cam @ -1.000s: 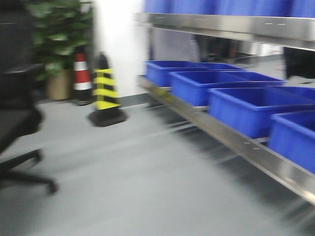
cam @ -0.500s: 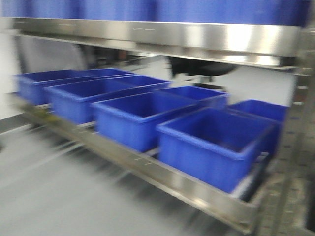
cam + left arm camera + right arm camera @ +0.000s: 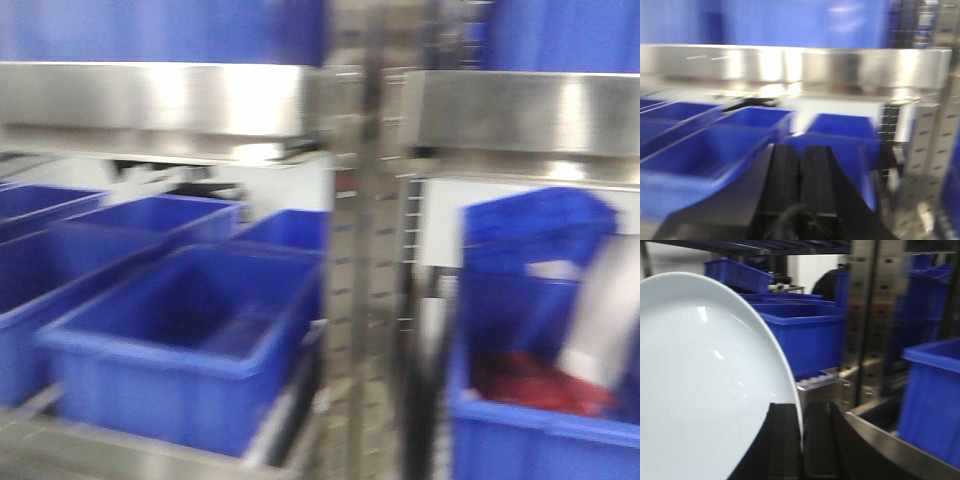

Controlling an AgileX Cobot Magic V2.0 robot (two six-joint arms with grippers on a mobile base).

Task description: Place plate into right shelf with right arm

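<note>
The white plate (image 3: pixel 700 380) fills the left half of the right wrist view, standing on edge. My right gripper (image 3: pixel 801 407) is shut on its rim, one black finger on each side. The right shelf is the steel rack with perforated uprights (image 3: pixel 867 315) and a flat rail (image 3: pixel 890 442), just ahead and to the right of the plate. In the front view its upright (image 3: pixel 365 260) stands in the middle, and a pale slanted blur (image 3: pixel 605 310) at the right is something white in a blue bin. My left gripper (image 3: pixel 800 148) is shut and empty, facing the rack.
Blue bins (image 3: pixel 190 340) line the lower shelf at the left, below a broad steel rail (image 3: pixel 160 100). A blue bin (image 3: pixel 540 420) at the right holds something red (image 3: pixel 535 385). More blue bins (image 3: pixel 800 335) sit behind the plate. All views are motion-blurred.
The front view has swung right along the rack: the cones, plant and chair have left the view, and the upright and the bin with red contents have come in.
</note>
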